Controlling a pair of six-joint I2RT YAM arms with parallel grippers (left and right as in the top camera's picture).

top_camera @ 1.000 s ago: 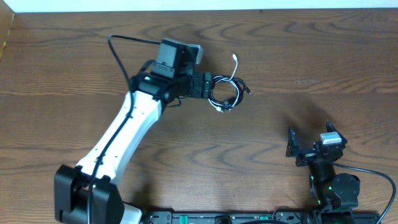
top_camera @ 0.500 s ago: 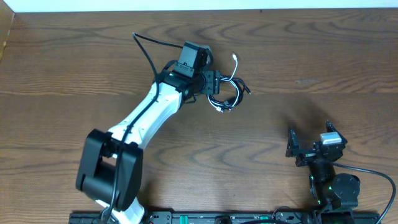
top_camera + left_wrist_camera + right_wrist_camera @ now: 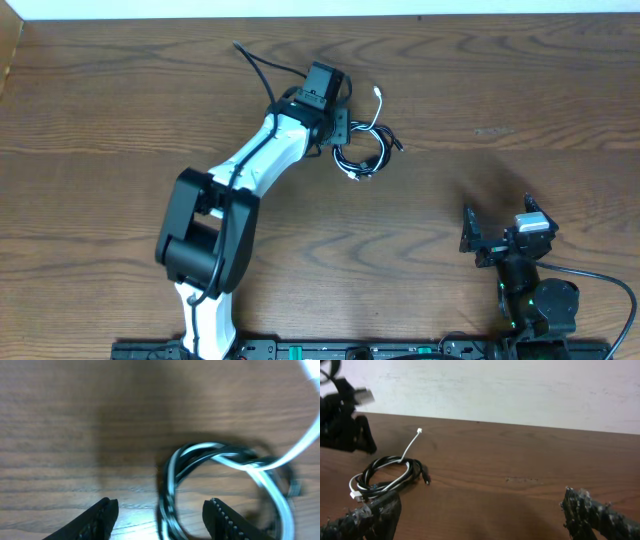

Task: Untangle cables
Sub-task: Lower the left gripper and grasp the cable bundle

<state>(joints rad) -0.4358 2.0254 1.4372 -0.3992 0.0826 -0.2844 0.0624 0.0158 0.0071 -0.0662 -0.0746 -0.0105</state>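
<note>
The two cables [image 3: 362, 152] lie wound together in one small coil on the wooden table [image 3: 520, 90], in the upper middle of the overhead view. In my left wrist view the coil fills the lower right of the frame. The black cable [image 3: 165, 495] forms the dark left edge of the loop. The white cable [image 3: 306, 440] runs beside it, crosses over the top of the loop and leaves toward the upper right corner. From my right wrist camera the same coil sits at the left of the frame, with a white plug end standing out above it and a black plug end poking out at its right.

My left gripper [image 3: 341, 129] is at the upper left edge of the coil in the overhead view. Its fingers are about half open and closing. In the left wrist view the two dark fingertips [image 3: 106, 512] stand at the bottom of the frame on either side of the coil's left edge, and they grip nothing that I can see.

My right gripper [image 3: 497, 236] is well apart from the cables, in the lower right of the overhead view. Its fingers are wide apart and hold nothing. A pale wall [image 3: 520, 385] shows beyond the far edge of the table.
</note>
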